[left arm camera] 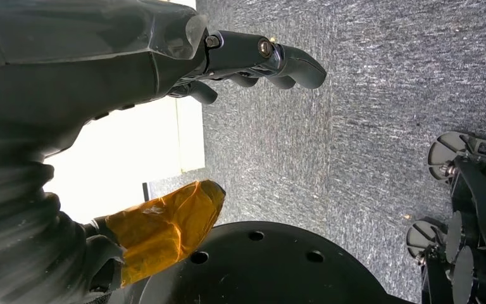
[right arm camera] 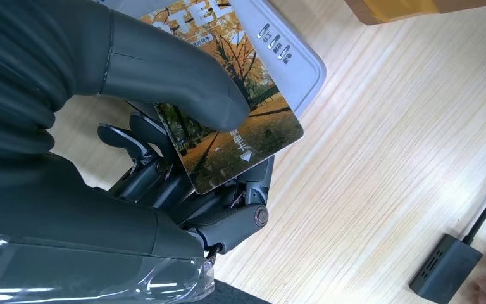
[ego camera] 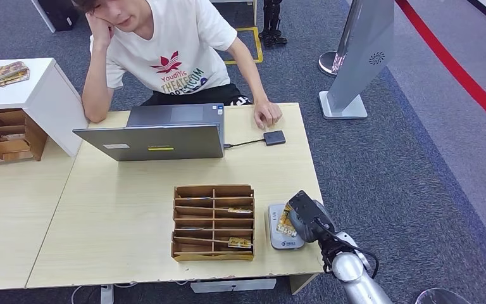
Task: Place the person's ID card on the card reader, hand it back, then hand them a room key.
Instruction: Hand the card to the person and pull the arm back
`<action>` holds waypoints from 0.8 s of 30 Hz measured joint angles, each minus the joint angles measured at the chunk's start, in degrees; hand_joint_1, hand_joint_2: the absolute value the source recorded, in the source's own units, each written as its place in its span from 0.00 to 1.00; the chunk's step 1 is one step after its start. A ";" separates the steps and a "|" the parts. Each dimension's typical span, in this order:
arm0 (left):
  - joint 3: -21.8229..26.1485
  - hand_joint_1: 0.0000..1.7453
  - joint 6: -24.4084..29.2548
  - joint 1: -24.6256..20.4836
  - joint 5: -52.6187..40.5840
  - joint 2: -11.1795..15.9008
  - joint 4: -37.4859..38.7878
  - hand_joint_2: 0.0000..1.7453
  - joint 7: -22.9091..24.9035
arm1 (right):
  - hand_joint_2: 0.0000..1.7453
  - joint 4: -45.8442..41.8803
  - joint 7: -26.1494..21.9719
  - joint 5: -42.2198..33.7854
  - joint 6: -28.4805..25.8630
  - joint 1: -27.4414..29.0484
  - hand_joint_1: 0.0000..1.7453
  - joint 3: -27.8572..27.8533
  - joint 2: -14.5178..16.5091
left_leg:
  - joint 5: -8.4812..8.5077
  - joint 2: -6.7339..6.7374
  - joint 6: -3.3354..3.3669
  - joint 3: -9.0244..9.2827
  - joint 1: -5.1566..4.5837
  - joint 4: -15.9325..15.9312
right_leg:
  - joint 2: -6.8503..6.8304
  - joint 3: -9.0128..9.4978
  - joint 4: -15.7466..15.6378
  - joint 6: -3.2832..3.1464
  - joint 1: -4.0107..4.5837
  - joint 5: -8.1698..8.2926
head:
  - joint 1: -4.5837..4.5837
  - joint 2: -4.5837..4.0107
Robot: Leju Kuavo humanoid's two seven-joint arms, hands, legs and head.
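My right hand (ego camera: 308,218) is at the table's near right corner and pinches a room key card (ego camera: 285,221) with an autumn-tree picture. In the right wrist view the thumb (right arm camera: 177,76) presses the card (right arm camera: 243,123) against the fingers (right arm camera: 158,180) beneath it. The card hangs tilted just above the grey-white card reader (ego camera: 281,240), whose corner (right arm camera: 294,60) lies under the card's far end. A wooden slotted box (ego camera: 214,221) beside the reader holds room key cards (ego camera: 240,242). The person sits across the table with one hand (ego camera: 267,114) resting on it. My left hand (left arm camera: 272,60) hangs over the carpet, holding nothing.
A grey laptop (ego camera: 158,136) stands at the table's far side, cabled to a small black hub (ego camera: 274,137) next to the person's hand. A white cabinet with a wooden organizer (ego camera: 6,136) stands at the left. A grey kiosk stand (ego camera: 361,57) rises beyond the table's right end.
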 joint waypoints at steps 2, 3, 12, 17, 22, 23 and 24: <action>-0.12 0.00 -0.01 0.00 0.00 0.02 0.00 1.00 0.03 | 1.00 0.00 0.00 0.00 0.00 -0.06 1.00 0.00 0.00 | 0.00 0.00 0.00 0.00 0.00 0.00 | 0.00 0.00 0.00 0.00 0.00 0.00 | 0.00 0.00; -0.15 0.00 -0.03 0.00 -0.01 0.02 0.00 1.00 0.06 | 1.00 0.00 0.00 0.00 0.00 -0.10 1.00 0.00 0.00 | 0.00 0.00 0.00 0.00 0.00 0.00 | 0.00 0.00 0.00 0.00 0.00 0.00 | 0.00 0.00; -0.25 0.00 -0.25 -0.01 -0.04 0.05 -0.01 1.00 0.33 | 1.00 0.02 0.00 0.02 0.02 -0.32 1.00 0.00 0.00 | 0.00 0.00 0.00 0.00 0.00 0.00 | 0.00 0.00 0.00 0.00 0.00 0.00 | 0.00 0.00; -0.25 0.00 -0.25 -0.01 -0.04 0.07 0.00 1.00 0.39 | 1.00 0.02 0.00 0.03 0.03 -0.32 1.00 0.00 0.00 | 0.00 0.00 0.00 0.00 0.00 0.00 | 0.00 0.00 0.00 0.00 0.00 0.00 | 0.00 0.00; -0.25 0.00 -0.37 -0.01 -0.04 0.08 -0.01 1.00 0.57 | 1.00 0.03 0.00 0.13 0.04 -0.32 1.00 0.00 0.00 | 0.00 0.00 0.00 0.00 0.00 0.00 | 0.00 0.00 0.00 0.00 0.00 0.00 | 0.00 0.00; -0.25 0.00 -0.40 -0.01 -0.04 0.09 -0.01 1.00 0.61 | 1.00 0.03 0.00 0.15 0.04 -0.32 1.00 0.00 0.00 | 0.00 0.00 0.00 0.00 0.00 0.00 | 0.00 0.00 0.00 0.00 0.00 0.00 | 0.00 0.00; -0.25 0.00 -0.42 -0.01 -0.04 0.10 -0.01 1.00 0.61 | 1.00 0.04 0.00 0.17 0.03 -0.32 1.00 0.00 0.00 | 0.00 0.00 0.00 0.00 0.00 0.00 | 0.00 0.00 0.00 0.00 0.00 0.00 | 0.00 0.00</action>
